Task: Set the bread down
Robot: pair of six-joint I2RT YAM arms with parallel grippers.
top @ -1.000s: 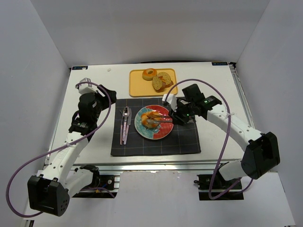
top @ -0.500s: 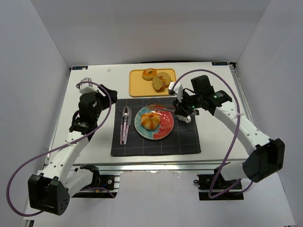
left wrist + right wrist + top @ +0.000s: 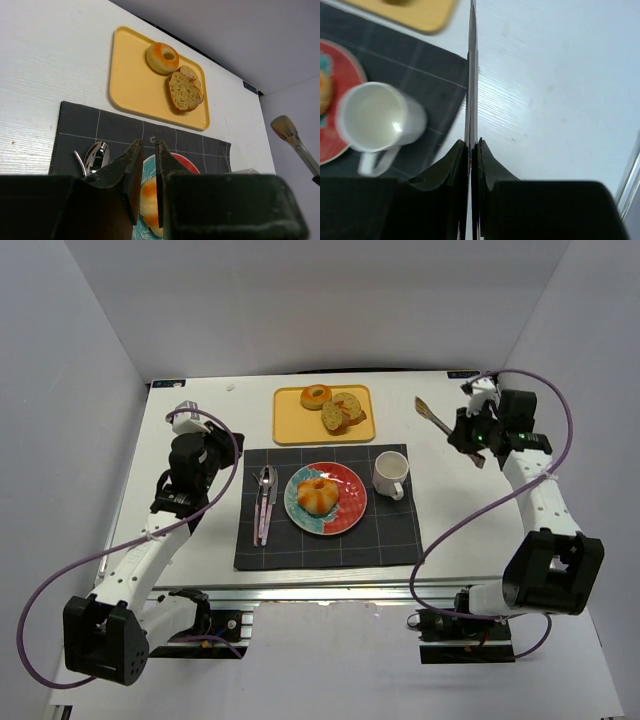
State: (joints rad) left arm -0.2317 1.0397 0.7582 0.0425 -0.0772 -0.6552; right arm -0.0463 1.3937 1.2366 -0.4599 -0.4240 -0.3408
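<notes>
We see the bread (image 3: 318, 496) on the plate (image 3: 351, 502); our right claw (image 3: 471, 150), clamped on tongs (image 3: 431, 413), could clip the mug (image 3: 390, 472) swinging inward. Our left claw (image 3: 148, 150) is together, empty.

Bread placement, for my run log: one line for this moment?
bread: on plate | right fingers: shut on tongs | left fingers: shut, empty

One bun (image 3: 317, 495); one donut (image 3: 316, 396) — two bread slices (image 3: 343, 410).

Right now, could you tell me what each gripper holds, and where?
The right gripper pinches the tongs on their handle half; left gripper is shut on nothing.
</notes>
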